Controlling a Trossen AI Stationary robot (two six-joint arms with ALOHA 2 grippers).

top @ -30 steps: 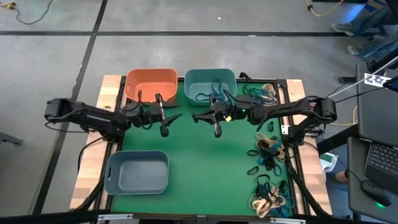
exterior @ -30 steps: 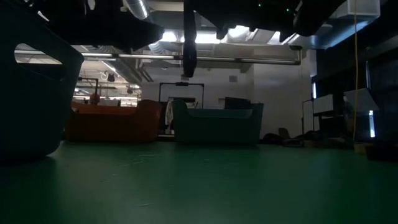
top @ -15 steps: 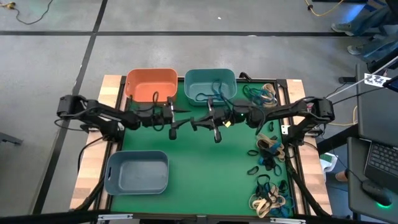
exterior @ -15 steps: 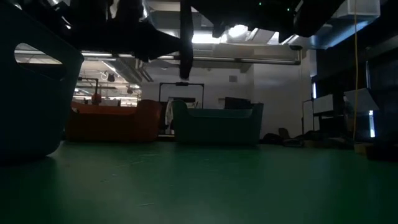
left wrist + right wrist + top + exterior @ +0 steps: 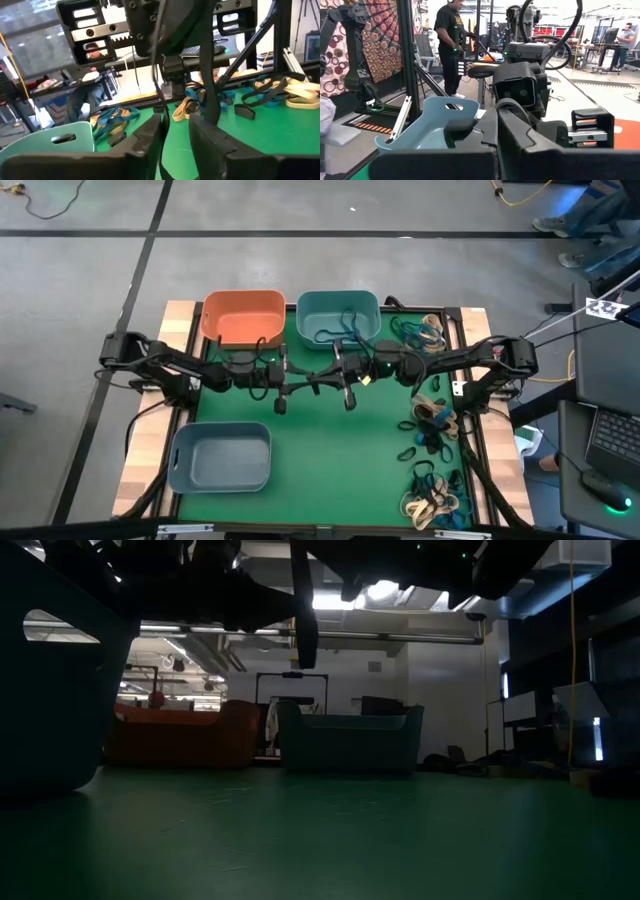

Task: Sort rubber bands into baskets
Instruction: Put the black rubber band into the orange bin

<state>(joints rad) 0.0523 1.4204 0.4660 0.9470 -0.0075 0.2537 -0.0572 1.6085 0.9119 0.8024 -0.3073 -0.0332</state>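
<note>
Three baskets sit on the green table (image 5: pixel 330 450): an orange basket (image 5: pixel 243 316) and a teal basket (image 5: pixel 338 316) side by side along the far edge, and a grey-blue basket (image 5: pixel 220 456) at the near left corner. You can see a few bands already lying in the teal one; the orange and the grey-blue look bare.

Two arms meet over the middle of the table, in front of the orange and teal baskets. The left gripper (image 5: pixel 291 381) has its fingers narrowly apart around a thin black band (image 5: pixel 161 117) that hangs down between them; you cannot tell whether they pinch it yet. The right gripper (image 5: pixel 322 373) faces it, just beside, with its fingers pressed together, and the same band appears to run up to it, so you may be looking at a hand-over.

Dozens of rubber bands (image 5: pixel 432 420), too tangled for you to count, lie in clumps down the right edge, from the far right corner to the near right corner, in black, blue-teal and tan.

Expect each band to be very light, soft and stretchy, with no shape of its own. Pinch one strand of a loop rather than the whole ring, and pick from a clump's outer edge, or neighbours will likely snag and ride along.
</note>
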